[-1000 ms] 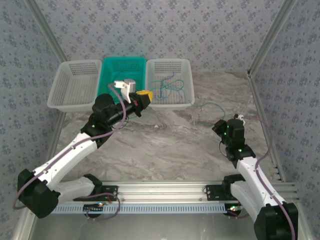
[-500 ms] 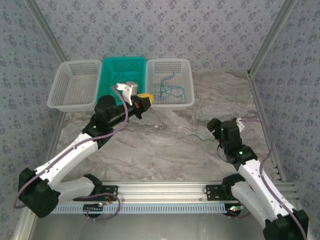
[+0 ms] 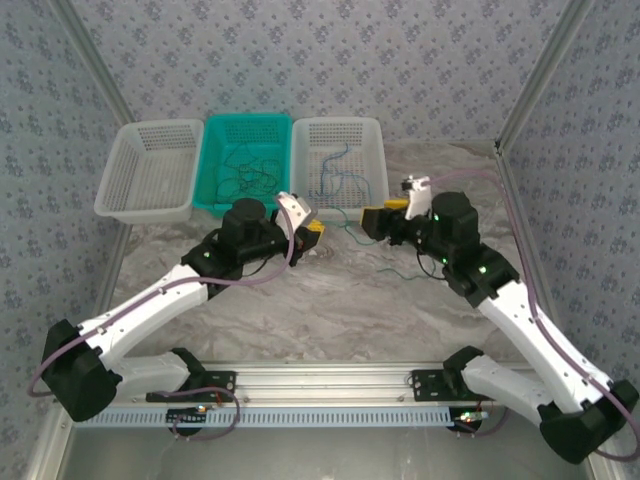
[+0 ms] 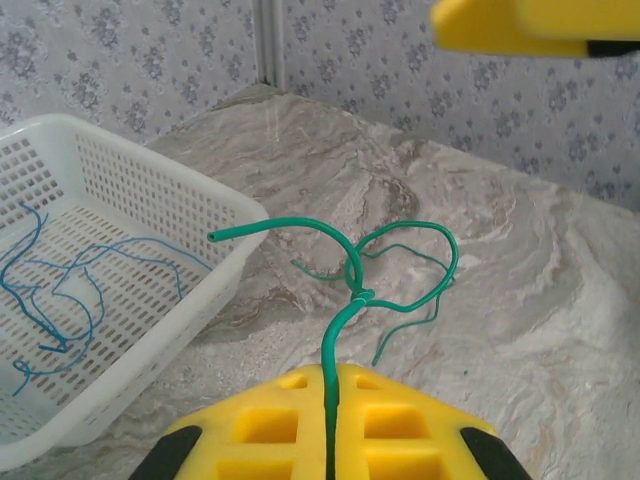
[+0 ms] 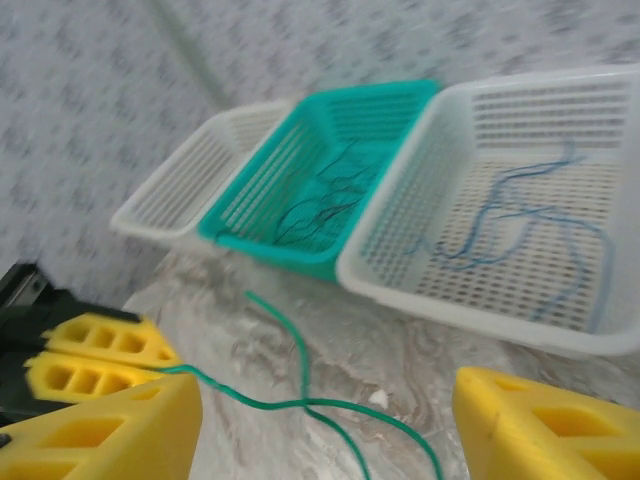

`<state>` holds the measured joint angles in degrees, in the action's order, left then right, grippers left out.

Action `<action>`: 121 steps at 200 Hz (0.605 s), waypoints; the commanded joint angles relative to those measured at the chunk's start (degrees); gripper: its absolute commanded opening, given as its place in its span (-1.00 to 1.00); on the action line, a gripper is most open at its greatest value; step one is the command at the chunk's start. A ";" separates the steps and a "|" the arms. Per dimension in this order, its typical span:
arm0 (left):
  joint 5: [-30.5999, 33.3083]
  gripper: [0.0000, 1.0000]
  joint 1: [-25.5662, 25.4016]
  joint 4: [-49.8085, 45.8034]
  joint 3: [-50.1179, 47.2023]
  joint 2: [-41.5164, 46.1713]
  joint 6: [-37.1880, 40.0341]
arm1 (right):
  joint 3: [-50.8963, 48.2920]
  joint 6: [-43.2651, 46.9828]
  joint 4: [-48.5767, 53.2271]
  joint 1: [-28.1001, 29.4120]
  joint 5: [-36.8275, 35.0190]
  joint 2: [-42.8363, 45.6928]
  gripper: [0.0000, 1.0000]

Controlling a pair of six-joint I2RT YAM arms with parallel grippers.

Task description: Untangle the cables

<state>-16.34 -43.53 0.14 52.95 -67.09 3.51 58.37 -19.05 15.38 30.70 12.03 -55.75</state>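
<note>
Since my left claw (image 3: 312,232) has come down from the teal basket (image 3: 248,118) to well above the table (image 3: 330,300), pinching the green wire (image 4: 352,292), and my right claw (image 3: 374,221) has swung in near it, jaws wide, I think we can now pull the loop apart.

Two arms, matched pair: white moulded link shells (image 3: 140,308), black joint housings (image 3: 245,220), purple-grey cable (image 3: 240,284) run along each; small green indicator lights (image 3: 480,267) on right arm; left gripper (image 4: 330,372) and right gripper (image 5: 325,405), yellow finger blocks (image 4: 265,428) with square recesses; white wrist-camera housing (image 3: 415,187)
</note>
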 commanded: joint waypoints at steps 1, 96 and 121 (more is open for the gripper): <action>-2.82 -1.00 -0.68 -1.34 1.10 0.45 5.51 | 4.11 5.60 5.49 0.24 11.87 -4.34 0.37; -5.38 -1.00 -1.37 -1.37 1.37 1.17 6.08 | 4.48 -3.52 0.63 -0.77 15.81 -15.92 -0.39; -1.23 -1.00 -1.32 -2.02 1.17 2.07 5.56 | 2.44 -6.85 -1.29 -2.04 10.25 -14.39 -1.00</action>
<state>-20.05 -44.42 -1.91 52.95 -67.05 8.82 61.49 -22.04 17.12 30.06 26.48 -71.70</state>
